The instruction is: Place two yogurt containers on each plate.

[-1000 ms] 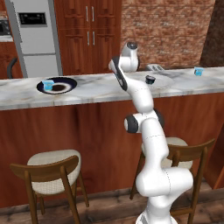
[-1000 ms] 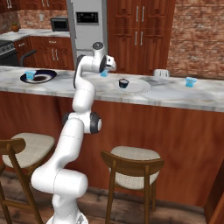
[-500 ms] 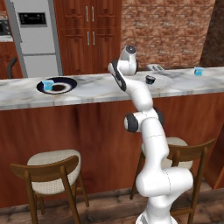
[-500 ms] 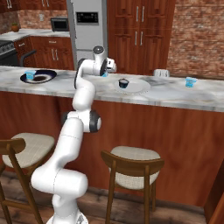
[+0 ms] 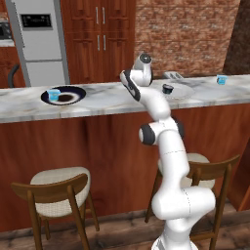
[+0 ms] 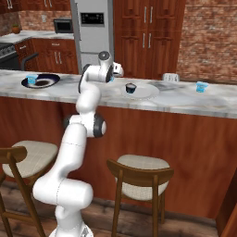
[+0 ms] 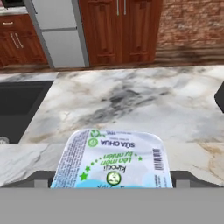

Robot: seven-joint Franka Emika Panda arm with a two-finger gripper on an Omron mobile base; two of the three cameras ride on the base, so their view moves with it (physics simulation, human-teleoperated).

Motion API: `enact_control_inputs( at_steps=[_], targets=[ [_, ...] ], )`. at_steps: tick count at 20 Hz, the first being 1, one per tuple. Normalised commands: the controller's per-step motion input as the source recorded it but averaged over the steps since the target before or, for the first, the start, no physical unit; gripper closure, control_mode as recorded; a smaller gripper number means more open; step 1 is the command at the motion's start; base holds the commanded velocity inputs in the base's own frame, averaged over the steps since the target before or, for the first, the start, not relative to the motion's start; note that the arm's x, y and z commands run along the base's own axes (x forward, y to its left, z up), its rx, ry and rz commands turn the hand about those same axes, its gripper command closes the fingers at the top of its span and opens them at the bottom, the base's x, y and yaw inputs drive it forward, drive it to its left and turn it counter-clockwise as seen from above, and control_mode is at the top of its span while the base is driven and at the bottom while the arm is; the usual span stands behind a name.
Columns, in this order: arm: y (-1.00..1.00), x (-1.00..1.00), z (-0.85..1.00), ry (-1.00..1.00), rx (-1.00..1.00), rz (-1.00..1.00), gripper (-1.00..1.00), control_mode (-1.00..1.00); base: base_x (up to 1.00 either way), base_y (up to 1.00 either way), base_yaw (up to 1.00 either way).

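A light-blue yogurt container (image 7: pixel 113 159) with a printed foil lid sits on the marble counter between my gripper's (image 7: pixel 113 179) fingers (image 7: pixel 43 178), which stand close on either side of it; the gripper is open. From the right base view the same yogurt container (image 6: pixel 111 78) shows just under the hand (image 6: pixel 114 72). The dark plate (image 5: pixel 73 93) at the left holds one yogurt container (image 5: pixel 53 94). The pale plate (image 6: pixel 147 92) carries a small black cup (image 6: pixel 131 87). Another yogurt container (image 6: pixel 200 86) stands far right on the counter.
A dark sink (image 7: pixel 17 109) is sunk into the counter left of the hand. A small grey appliance (image 6: pixel 170 77) stands behind the pale plate. Wooden stools (image 6: pixel 139 171) stand below the counter's front edge. A fridge and wood cabinets line the back wall.
The hand has dipped a little lower toward the counter over the yogurt container. Plates and the other containers have stayed put.
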Motion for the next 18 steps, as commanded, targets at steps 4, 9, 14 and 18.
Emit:
enact_control_inputs(
  at_steps=[4,9,14,18],
  targets=[
    [0.0,0.0,0.0,0.0,0.0,0.0,1.0,-1.0,0.0,0.0,0.0],
    [0.0,0.0,0.0,0.0,0.0,0.0,1.0,-1.0,0.0,0.0,0.0],
    [-0.11,-0.12,0.07,0.0,0.0,-0.02,1.0,-1.0,0.0,0.0,0.0],
    [-0.22,-0.29,0.27,0.0,0.0,-0.03,1.0,-1.0,0.0,0.0,0.0]
  ],
)
